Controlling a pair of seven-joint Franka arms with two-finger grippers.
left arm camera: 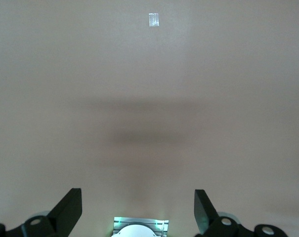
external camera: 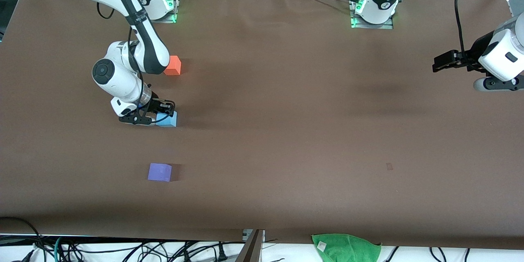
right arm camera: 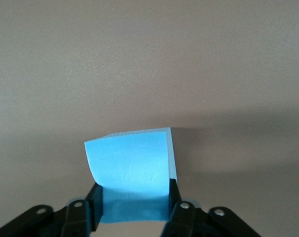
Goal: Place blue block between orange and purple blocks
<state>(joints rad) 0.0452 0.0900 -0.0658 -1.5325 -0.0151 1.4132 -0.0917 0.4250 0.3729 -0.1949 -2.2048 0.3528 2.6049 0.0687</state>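
The blue block [external camera: 168, 120] is low on the brown table, between the orange block [external camera: 173, 65] and the purple block [external camera: 159, 172]; the orange one is farther from the front camera, the purple one nearer. My right gripper [external camera: 165, 113] is shut on the blue block [right arm camera: 129, 163], a finger pressed against each side, as the right wrist view shows around the gripper [right arm camera: 134, 190]. Part of the orange block is hidden by the right arm. My left gripper [external camera: 436, 66] waits open over the left arm's end of the table, nothing between its fingers [left arm camera: 138, 197].
A green cloth [external camera: 346, 246] lies at the table's edge nearest the front camera. A small tape mark [external camera: 389, 166] is on the table toward the left arm's end, and the tape mark [left arm camera: 153, 19] shows near the top of the left wrist view. Cables [external camera: 123, 249] run below the near edge.
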